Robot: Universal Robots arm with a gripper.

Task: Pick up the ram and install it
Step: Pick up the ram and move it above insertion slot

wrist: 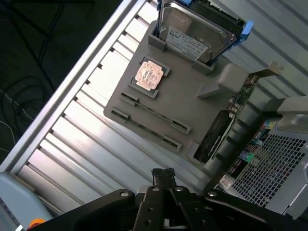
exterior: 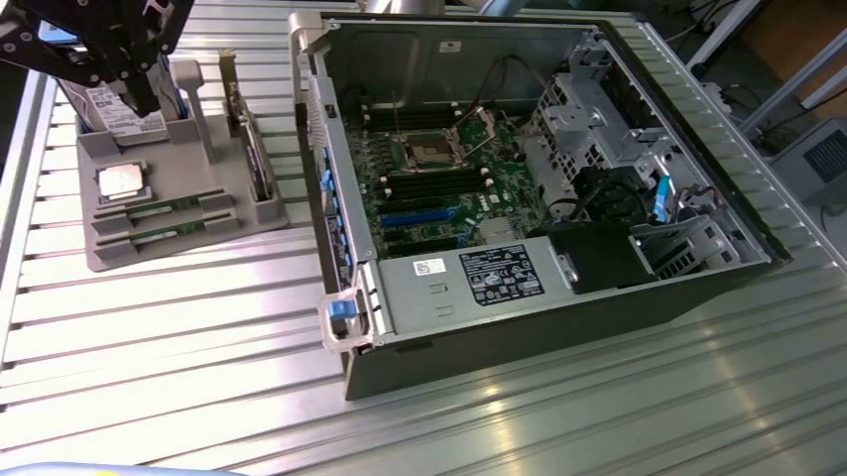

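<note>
**Q:** What is shown, and where is the ram?

**A:** A gray tray (exterior: 181, 169) is seen on a ribbed metal table (exterior: 159, 337), at the exterior view's left of an open computer case (exterior: 556, 337). The ram (exterior: 169, 207) is stood on edge in a slot of the tray, with a twin stick (exterior: 166, 234) just beside it (the two are alike, and which one is meant cannot be told). A processor chip (exterior: 122, 180) and an upright hard drive (exterior: 126, 111) are kept on the same tray.

**Q:** How is the gripper (wrist: 163, 175) placed?

**A:** It is held above the tray, well apart from the ram. Its fingers are pressed together and nothing is carried between them.

**Q:** How might the ram be expected to handle?

**A:** It is judged to be light, thin and stiff, but fragile. It is probably best taken across its flat faces at the middle stretch, where it is left bare between the end holders. The chips and the contact edge are likely to be harmed by hard squeezing.
</note>
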